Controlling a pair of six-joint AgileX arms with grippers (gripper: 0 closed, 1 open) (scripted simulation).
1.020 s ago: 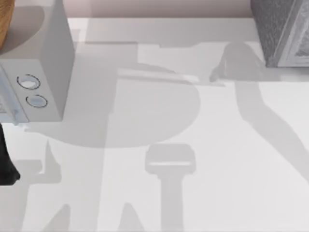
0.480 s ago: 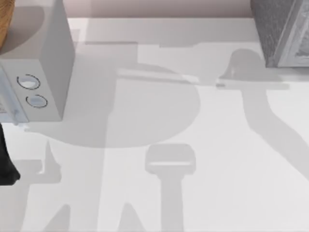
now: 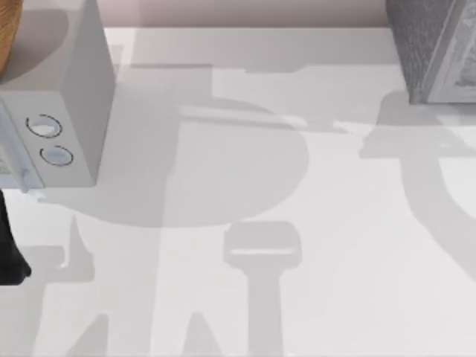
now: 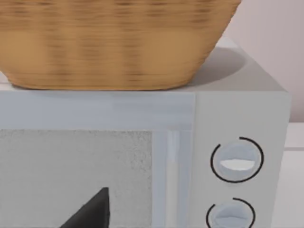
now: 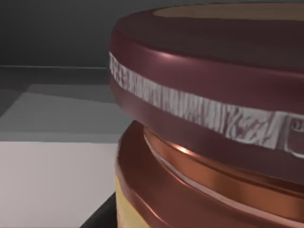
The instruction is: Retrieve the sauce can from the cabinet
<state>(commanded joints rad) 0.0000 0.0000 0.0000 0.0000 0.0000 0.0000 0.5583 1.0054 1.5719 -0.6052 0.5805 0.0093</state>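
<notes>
Sauce can point(image 5: 209, 123) sat v. close in front of the right wrist cam: dark red rim band w/ a pale textured strip round it, coppery neck below, bit of yellow-tan label at the lower edge. It was held upright in the right claw, in front of a dark ledge, w/ dim grey walls behind it and a lighter floor patch beside.

From the top cam, the cabinet point(image 3: 435, 48) was at the far right corner of the worktop point(image 3: 335, 223), dark grey speckled, lighter framed panel on its front. White box w/ two round dials point(image 3: 67, 111) stood at the far left; wicker basket point(image 4: 114, 42) rested on top of it. Dark bit of the left arm point(image 3: 9, 253) at the left edge, parked facing the white box; can't tell left claw state.
</notes>
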